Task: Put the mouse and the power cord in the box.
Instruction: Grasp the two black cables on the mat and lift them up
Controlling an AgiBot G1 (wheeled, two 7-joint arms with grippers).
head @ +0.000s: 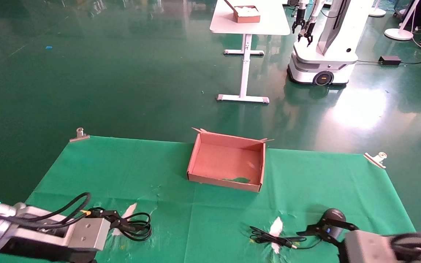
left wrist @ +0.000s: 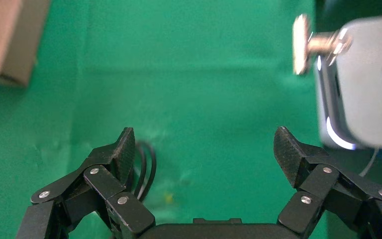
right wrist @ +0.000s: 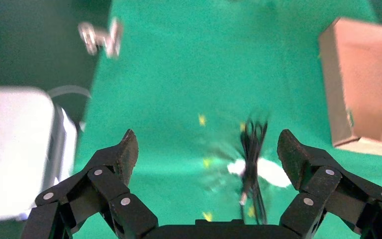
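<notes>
- Head view: the box (head: pixel 227 162) sits empty mid-table. The power cord (head: pixel 134 226) lies just ahead of my left gripper (head: pixel 112 217); the mouse (head: pixel 334 221) lies at my right gripper (head: pixel 318 231), its bundled cable (head: pixel 270 239) trailing toward the table's middle.
- Left wrist view: my left gripper (left wrist: pixel 204 155) is spread wide, holding nothing; cord loops (left wrist: pixel 146 169) lie partly hidden behind one finger.
- Right wrist view: my right gripper (right wrist: pixel 208 155) is wide open and empty, the cable bundle (right wrist: pixel 252 167) lying lengthwise between its fingers.

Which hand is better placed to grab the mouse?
The right hand. It is open beside the mouse at the near right of the table, while the left hand sits open by the power cord on the far side from it.
</notes>
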